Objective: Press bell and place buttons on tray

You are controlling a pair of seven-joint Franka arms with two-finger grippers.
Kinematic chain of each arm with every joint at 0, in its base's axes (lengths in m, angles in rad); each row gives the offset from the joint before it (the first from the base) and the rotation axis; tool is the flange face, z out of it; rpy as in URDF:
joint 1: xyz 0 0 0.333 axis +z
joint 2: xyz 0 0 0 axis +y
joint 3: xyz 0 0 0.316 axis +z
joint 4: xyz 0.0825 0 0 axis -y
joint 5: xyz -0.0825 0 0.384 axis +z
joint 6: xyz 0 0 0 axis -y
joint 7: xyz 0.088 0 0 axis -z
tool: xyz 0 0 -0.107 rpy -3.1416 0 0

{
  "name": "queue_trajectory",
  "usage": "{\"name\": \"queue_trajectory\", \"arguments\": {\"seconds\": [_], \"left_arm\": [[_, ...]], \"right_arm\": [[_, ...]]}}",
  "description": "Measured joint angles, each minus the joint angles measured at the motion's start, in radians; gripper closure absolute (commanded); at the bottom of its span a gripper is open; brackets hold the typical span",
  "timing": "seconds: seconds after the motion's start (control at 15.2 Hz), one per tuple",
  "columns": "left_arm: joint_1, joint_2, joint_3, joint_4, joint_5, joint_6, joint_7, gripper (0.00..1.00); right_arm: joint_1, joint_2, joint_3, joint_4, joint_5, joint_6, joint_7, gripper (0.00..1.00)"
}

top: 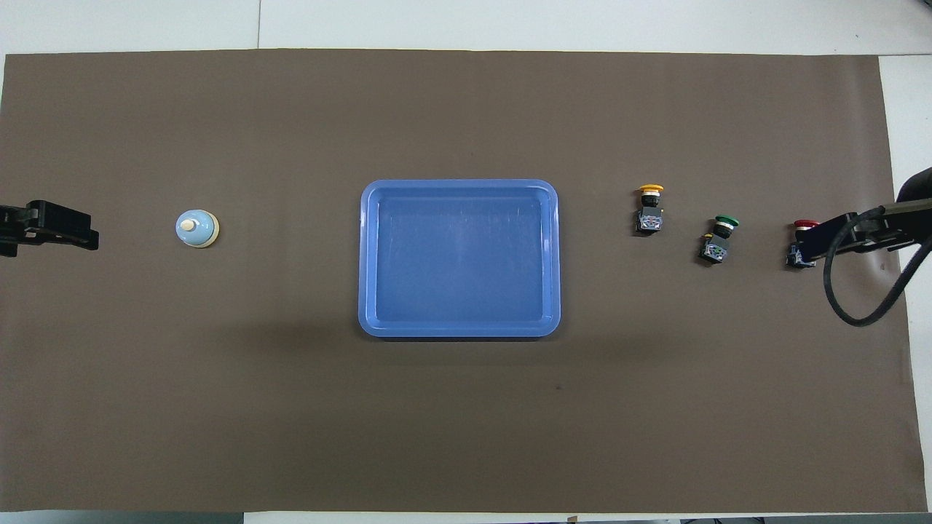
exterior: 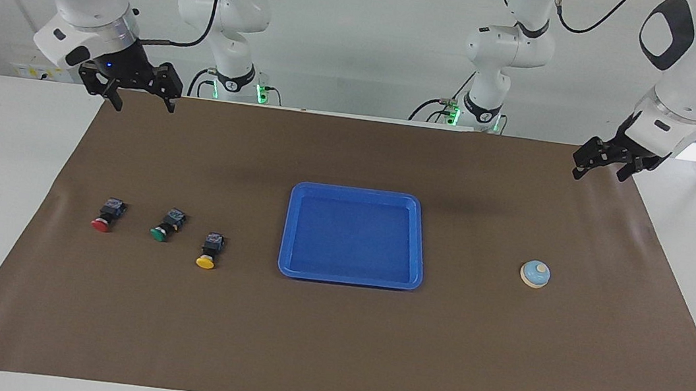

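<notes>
Both arms wait raised; nothing of your task is begun.

Your right gripper (exterior: 143,92), fingers apart, hangs over the mat's (exterior: 329,352) edge; your left gripper (exterior: 611,163) likewise, spread open; mid-table lie the empty blue tray (exterior: 287,261), bell (exterior: 535,273) and red button (exterior: 107,214), green button (exterior: 167,224), yellow button (exterior: 210,250); white tabletop, pale wall.

My left arm, white jointed Franka: enters from own base, elbow high, wrist angled down. My left gripper (exterior: 605,166), black two-finger unit: raised in air over brown mat edge at left arm's end of table, fingers spread apart, nothing between them. My right arm, white jointed Franka: same raised pose, black cable looped at wrist. My right gripper (exterior: 142,100), black two-finger unit: in air at right arm's end, fingers pointing down, spread apart, empty.
</notes>
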Motion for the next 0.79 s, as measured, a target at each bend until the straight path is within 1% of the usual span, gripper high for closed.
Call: {"name": "queue_trajectory", "arguments": {"seconds": [0.46,0.52,0.59,0.66,0.72,0.79], "left_arm": [[0.000,0.000,0.000,0.000,0.000,0.002,0.000,0.00],[0.000,0.000,0.000,0.000,0.000,0.017,0.000,0.19],[0.000,0.000,-0.001,-0.005,0.000,0.058,0.001,0.46],[0.000,0.000,-0.001,-0.021,0.000,0.115,0.002,0.76],[0.000,0.003,-0.001,-0.044,0.000,0.165,0.003,1.00],[0.000,0.013,-0.001,-0.065,0.000,0.195,0.003,1.00]], "right_arm": [[0.000,0.000,0.000,0.000,0.000,0.000,0.000,0.00],[0.000,0.000,0.000,0.000,0.000,0.000,0.000,0.00],[0.000,0.000,0.000,0.000,0.000,0.000,0.000,0.00],[0.000,0.000,0.000,0.000,0.000,0.000,0.000,0.00],[0.000,0.000,0.000,0.000,0.000,0.000,0.000,0.00],[0.000,0.000,0.000,0.000,0.000,0.000,0.000,0.00]]}}
